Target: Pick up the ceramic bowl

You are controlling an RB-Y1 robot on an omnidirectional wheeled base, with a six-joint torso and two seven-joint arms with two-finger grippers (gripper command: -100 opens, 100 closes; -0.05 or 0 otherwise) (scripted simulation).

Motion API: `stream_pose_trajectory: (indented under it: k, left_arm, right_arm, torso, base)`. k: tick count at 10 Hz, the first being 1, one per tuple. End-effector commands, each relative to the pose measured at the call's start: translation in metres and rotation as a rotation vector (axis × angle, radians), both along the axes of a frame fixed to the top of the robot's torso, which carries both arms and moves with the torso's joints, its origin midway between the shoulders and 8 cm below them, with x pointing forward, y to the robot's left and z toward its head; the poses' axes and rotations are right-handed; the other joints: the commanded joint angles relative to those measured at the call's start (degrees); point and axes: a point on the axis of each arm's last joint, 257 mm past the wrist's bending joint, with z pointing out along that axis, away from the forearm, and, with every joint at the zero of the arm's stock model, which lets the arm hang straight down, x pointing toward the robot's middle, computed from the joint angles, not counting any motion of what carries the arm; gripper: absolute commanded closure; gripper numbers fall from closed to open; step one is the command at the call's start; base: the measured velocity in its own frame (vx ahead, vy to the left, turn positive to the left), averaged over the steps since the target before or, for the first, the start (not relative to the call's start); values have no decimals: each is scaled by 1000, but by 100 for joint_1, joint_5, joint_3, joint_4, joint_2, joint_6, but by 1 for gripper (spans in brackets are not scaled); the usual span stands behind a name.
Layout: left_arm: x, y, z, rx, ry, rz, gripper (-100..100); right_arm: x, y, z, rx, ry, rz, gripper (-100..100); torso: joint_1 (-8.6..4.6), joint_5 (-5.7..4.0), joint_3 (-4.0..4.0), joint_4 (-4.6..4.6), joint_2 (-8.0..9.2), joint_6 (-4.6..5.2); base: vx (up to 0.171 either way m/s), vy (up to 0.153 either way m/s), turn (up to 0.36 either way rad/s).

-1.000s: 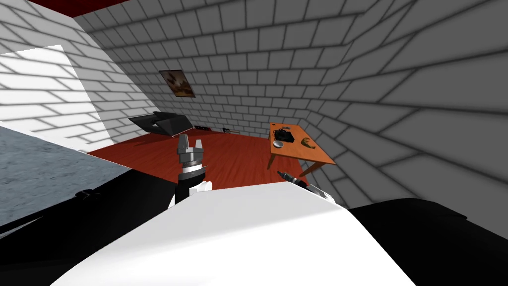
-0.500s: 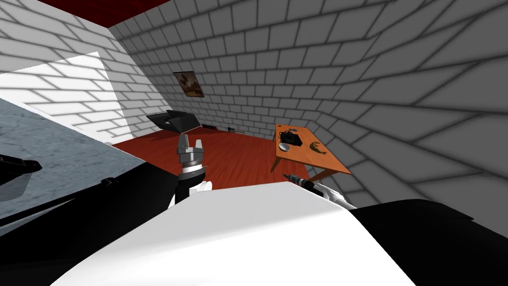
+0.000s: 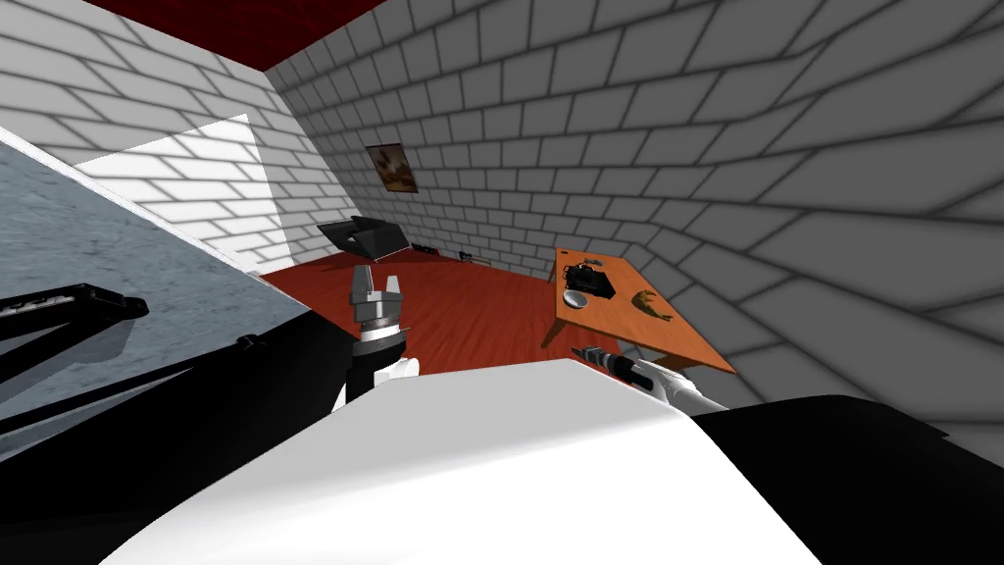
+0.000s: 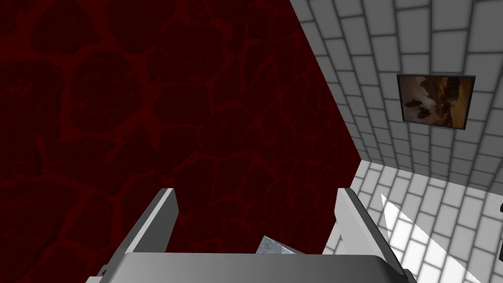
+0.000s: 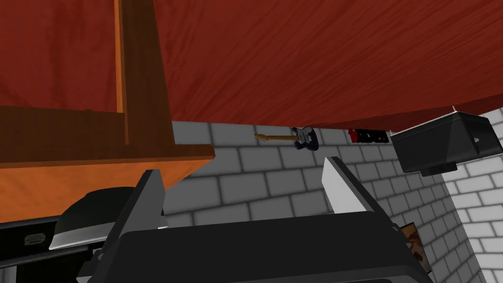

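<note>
1. The pale grey bowl (image 3: 576, 298) sits on the orange table (image 3: 686, 343), near the table's edge on the red floor (image 3: 461, 314) side. It is too small to tell what is inside.
2. On the table, a black object (image 3: 593, 280) lies just beside the bowl. A brownish thing (image 3: 652, 304) lies toward the wall side.
3. The right gripper (image 3: 578, 349) hangs just short of the table's near end, its fingers (image 5: 339, 186) apart and empty.
4. The left gripper (image 3: 377, 279) points upward, well apart from the table. Its fingers (image 4: 351, 216) are spread and hold nothing.

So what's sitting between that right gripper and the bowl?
In the head view, just a strip of bare table and its near edge. Nothing else lies between the right gripper and the bowl.
</note>
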Motion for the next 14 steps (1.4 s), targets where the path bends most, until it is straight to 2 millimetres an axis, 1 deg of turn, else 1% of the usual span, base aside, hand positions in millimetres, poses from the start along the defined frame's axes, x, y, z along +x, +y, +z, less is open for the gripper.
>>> stream_pose_trajectory:
  k: [1,2,4,5,6,7,9,10,11,13,14]
  left_arm:
    - [0,0,0,0,0,0,0]
    - [0,0,0,0,0,0,0]
    - [0,0,0,0,0,0,0]
    - [0,0,0,0,0,0,0]
    - [0,0,0,0,0,0,0]
    - [0,0,0,0,0,0,0]
    - [0,0,0,0,0,0,0]
    - [0,0,0,0,0,0,0]
    - [0,0,0,0,0,0,0]
    - [0,0,0,0,0,0,0]
    - [0,0,0,0,0,0,0]
  right_arm:
    - [-5,-12,-3,-16,13,-11,-100]
    - [-9,-32,0,-80,37,20,-100]
    - [-28,-87,6,-220,108,46,-100]
    - [-28,-88,7,-222,108,46,-100]
    - [-35,-110,12,-280,137,63,-100]
    - [-35,-110,12,-280,137,63,-100]
    - [-48,-144,21,-373,188,91,-100]
    - [-48,-144,21,-373,188,91,-100]
    - [-58,-165,26,-435,231,116,-100]
    - [-68,-172,24,-463,263,137,-100]
    - [-65,-170,26,-453,252,132,-100]
  torso:
    - [0,0,0,0,0,0]
    - [0,0,12,5,21,0]
    - [-10,0,-9,-2,-20,-10]
    - [-16,-1,-27,-8,-52,-7]
    - [-11,-3,-26,-9,-45,-3]
    - [-8,0,-20,-6,-37,-6]
    - [-6,-1,-9,-2,-17,-5]
    - [-15,-2,-17,-5,-33,-8]
    - [-11,-4,-14,-5,-24,-1]
    - [-29,-7,-30,-10,-55,-4]
    - [-19,-6,-32,-12,-56,-2]
  base:
    - [4,9,-28]
    - [65,7,207]
    - [195,-23,345]
    - [188,-25,96]
    - [154,-18,164]
    - [110,-26,104]
    - [139,-36,227]
    - [129,-43,118]
    - [158,-73,328]
    - [226,-86,202]
    - [90,-29,23]
